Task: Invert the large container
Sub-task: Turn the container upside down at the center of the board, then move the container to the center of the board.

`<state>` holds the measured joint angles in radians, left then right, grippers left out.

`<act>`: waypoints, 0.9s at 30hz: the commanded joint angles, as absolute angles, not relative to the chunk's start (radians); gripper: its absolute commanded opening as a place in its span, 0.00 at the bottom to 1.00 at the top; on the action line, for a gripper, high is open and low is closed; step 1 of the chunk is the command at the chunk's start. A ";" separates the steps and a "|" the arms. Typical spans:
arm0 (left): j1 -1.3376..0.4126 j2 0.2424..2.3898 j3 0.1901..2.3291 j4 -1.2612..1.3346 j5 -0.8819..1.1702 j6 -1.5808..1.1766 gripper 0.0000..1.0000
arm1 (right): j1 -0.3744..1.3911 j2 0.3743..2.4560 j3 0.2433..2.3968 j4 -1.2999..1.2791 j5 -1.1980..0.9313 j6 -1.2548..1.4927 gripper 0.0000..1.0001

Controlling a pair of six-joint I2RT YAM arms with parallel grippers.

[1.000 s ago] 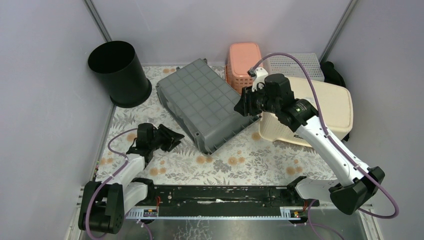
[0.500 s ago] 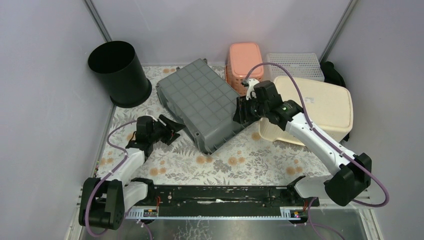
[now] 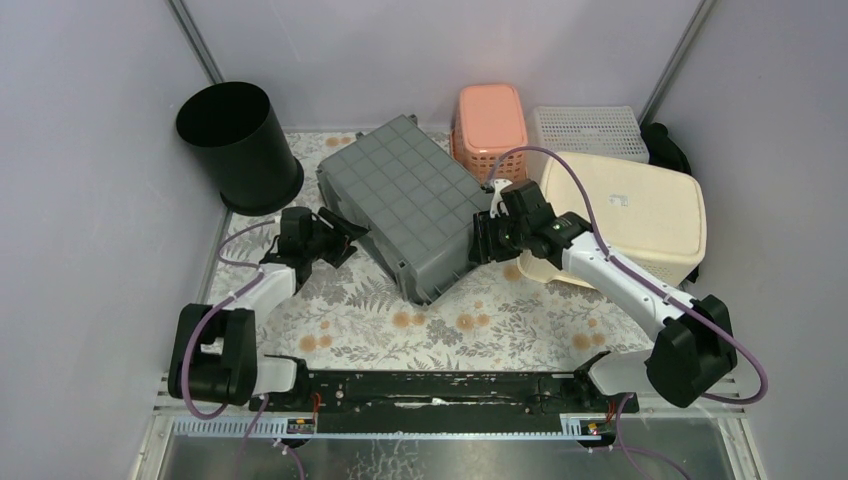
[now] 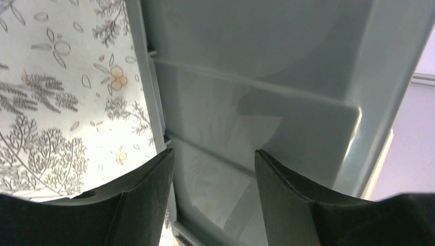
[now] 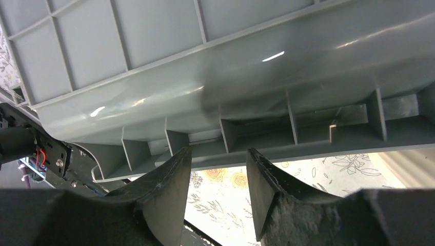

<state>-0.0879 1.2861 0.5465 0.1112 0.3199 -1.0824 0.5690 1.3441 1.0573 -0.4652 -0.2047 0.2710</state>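
The flowered tablecloth [image 3: 500,320] covers the table between the pale walls. The cream tub [image 3: 625,215] lies base up on the right, its near left corner close behind the right arm. The black bin [image 3: 235,145] stands upright at the back left, near the left arm's reach. The orange basket [image 3: 488,120] and the white mesh basket [image 3: 585,130] sit side by side at the back, the orange one just behind the grey container [image 3: 410,215].

That container sits in the middle at a slant, its gridded base towards the overhead camera, which does not show whether either gripper touches it. The left wrist view shows smooth grey wall [image 4: 267,102] and a rim edge running down to the cloth. The right wrist view shows the ribbed flange [image 5: 287,128] under the gridded base, with flowered cloth below.

The left gripper [image 3: 345,232] is at the container's left side, jaws apart [image 4: 213,154], the rim edge just inside its left finger. The right gripper [image 3: 480,240] is at the right side, jaws also apart [image 5: 218,151], the flange just beyond the tips.
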 commanded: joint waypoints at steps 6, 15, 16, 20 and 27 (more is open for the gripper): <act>-0.087 1.442 0.710 0.205 0.249 -1.082 0.67 | 0.574 1.364 1.028 -0.370 -0.263 0.309 0.49; -0.086 1.572 0.851 0.199 0.198 -1.092 0.66 | 0.661 1.418 1.053 -0.335 -0.253 0.334 0.49; -0.086 1.589 0.872 0.200 0.197 -1.090 0.66 | 0.671 1.427 1.059 -0.330 -0.253 0.337 0.48; -0.087 1.659 0.972 0.182 0.198 -1.080 0.66 | 0.703 1.465 1.086 -0.312 -0.250 0.350 0.48; -0.087 1.783 1.119 0.143 0.205 -1.059 0.66 | 0.743 1.555 1.145 -0.273 -0.252 0.373 0.48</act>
